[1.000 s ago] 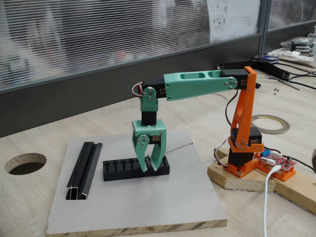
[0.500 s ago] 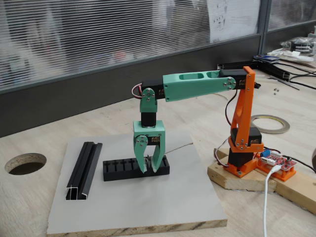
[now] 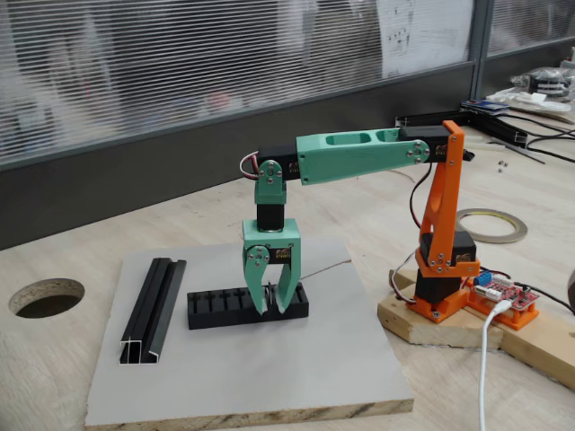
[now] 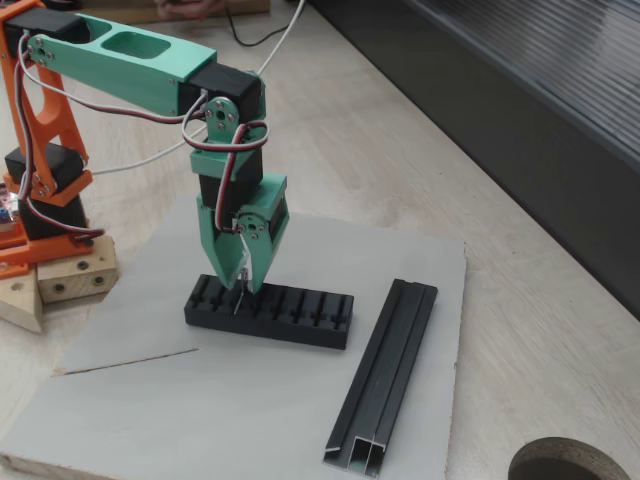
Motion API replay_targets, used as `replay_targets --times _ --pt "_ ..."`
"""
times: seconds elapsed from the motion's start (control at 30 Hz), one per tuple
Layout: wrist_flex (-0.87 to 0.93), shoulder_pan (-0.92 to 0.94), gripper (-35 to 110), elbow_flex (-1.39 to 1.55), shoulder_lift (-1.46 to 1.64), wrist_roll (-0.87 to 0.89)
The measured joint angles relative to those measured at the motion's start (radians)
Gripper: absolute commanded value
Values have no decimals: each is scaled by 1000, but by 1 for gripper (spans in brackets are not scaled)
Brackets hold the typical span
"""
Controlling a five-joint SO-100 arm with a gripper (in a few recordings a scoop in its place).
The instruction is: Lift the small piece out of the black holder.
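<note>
The black holder [image 3: 225, 305] [image 4: 300, 312] lies on a grey board, its row of cross slots facing up. My green gripper [image 3: 271, 303] [image 4: 241, 290] points straight down over the slotted end nearest the arm's base. Its fingers stand part open on either side of the small piece [image 4: 238, 298], a thin light-grey tab whose lower end reaches into a slot. In a fixed view the small piece [image 3: 269, 294] is only a pale sliver between the fingers. I cannot tell whether the tab is clear of the slot.
A longer black grooved rail [image 3: 154, 308] [image 4: 385, 375] lies beside the holder on the grey board [image 3: 269, 377] [image 4: 200, 420]. A thin crack runs in from the board's edge. The table has a round hole [image 3: 47, 296]; the orange arm base [image 3: 440, 287] stands on wood.
The fingers have kept the same gap over the holder's end since a second ago. The arm has barely moved in the last half second.
</note>
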Motion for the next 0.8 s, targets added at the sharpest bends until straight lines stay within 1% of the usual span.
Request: replay_targets --times 0.1,0.23,0.33,0.8 --pt "3 0 20 -8 -2 0" --pt "-2 0 11 -9 -2 0" --pt "-6 -2 7 -9 -2 -6" --pt "-5 0 6 -9 -2 -5"
